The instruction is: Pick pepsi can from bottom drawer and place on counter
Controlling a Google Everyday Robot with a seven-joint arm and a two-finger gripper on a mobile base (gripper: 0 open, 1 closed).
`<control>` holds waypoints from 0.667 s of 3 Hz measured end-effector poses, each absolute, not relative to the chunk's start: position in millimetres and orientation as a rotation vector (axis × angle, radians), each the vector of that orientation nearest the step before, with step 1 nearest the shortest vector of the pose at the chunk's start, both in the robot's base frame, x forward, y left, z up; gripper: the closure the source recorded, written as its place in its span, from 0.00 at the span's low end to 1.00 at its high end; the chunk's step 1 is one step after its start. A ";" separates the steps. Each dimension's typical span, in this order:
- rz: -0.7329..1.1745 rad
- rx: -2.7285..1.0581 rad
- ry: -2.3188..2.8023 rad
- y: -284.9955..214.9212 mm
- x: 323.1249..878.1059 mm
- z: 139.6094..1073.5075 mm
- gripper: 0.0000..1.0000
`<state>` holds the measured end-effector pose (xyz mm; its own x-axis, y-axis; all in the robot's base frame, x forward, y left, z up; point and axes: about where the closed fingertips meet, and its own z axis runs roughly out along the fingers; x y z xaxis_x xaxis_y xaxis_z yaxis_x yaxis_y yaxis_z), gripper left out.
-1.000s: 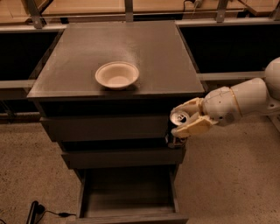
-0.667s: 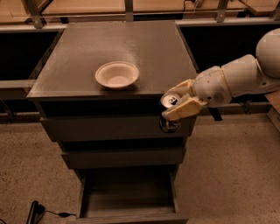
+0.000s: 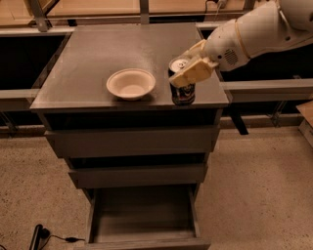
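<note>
The gripper (image 3: pixel 190 63), reaching in from the right, is clamped around the pepsi can (image 3: pixel 183 93). The counter surface (image 3: pixel 98 53) has that can upright above its front right corner. The bottom drawer (image 3: pixel 144 215) stands pulled open. A cream bowl (image 3: pixel 130 84) sits just left of the can.

Speckled beige floor (image 3: pixel 259 195) surrounds the table (image 3: pixel 98 58), a black cable (image 3: pixel 61 238) at lower left. Pale wooden tops (image 3: pixel 98 7) stand behind its back edge. The hand (image 3: pixel 182 72) clasps the can (image 3: pixel 183 93) at its front right corner.
</note>
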<state>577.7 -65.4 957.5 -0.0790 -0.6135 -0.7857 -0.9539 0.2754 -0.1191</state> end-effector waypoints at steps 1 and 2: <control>0.573 -1.300 1.726 -72.3 594.9 975.8 1.00; 0.549 -1.130 1.692 -92.4 622.2 974.4 1.00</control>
